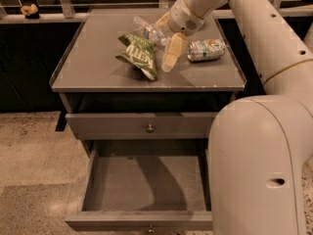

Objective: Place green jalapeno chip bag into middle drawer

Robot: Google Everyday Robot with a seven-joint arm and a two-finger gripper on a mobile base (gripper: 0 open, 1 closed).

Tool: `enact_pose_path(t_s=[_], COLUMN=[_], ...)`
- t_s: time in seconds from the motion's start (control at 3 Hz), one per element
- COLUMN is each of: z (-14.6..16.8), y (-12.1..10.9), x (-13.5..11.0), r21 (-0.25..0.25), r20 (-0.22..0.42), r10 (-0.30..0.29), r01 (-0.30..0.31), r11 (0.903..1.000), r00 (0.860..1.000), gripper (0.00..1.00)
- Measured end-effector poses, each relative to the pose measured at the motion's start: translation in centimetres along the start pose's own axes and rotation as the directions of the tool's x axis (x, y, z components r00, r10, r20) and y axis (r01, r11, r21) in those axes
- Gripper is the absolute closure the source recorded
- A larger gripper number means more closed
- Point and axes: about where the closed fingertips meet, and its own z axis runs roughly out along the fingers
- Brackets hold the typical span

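Filling the frame's right, the robot arm [259, 170] is reaching over the cabinet top [88, 70]. The middle drawer [122, 221] is standing open at lower centre. The green jalapeno chip bag [139, 57] is lying upper centre, with the gripper [170, 58] hanging just right of it, open and empty.

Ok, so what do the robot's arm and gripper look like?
The arm is off-white, built of thick rounded tubes, with a row of small dark holes, a yellowish joint band and one oval recess. No cables show. The gripper, above the cabinet top beside the green jalapeno chip bag, is pale cream, behind an off-white wrist.
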Motion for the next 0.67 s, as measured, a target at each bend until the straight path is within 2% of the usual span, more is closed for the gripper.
enact_pose_path(t_s=[0.33,0.67], z=[1.8,3.9], y=[-0.9,-0.5], x=[-1.5,-1.4], r21=[0.015,0.006], r20=[-0.051,-0.104], r10=[0.009,0.051], r01=[-0.008,-0.050], r11=[0.9999,0.9987], r00=[0.999,0.993], gripper=[0.00,0.00])
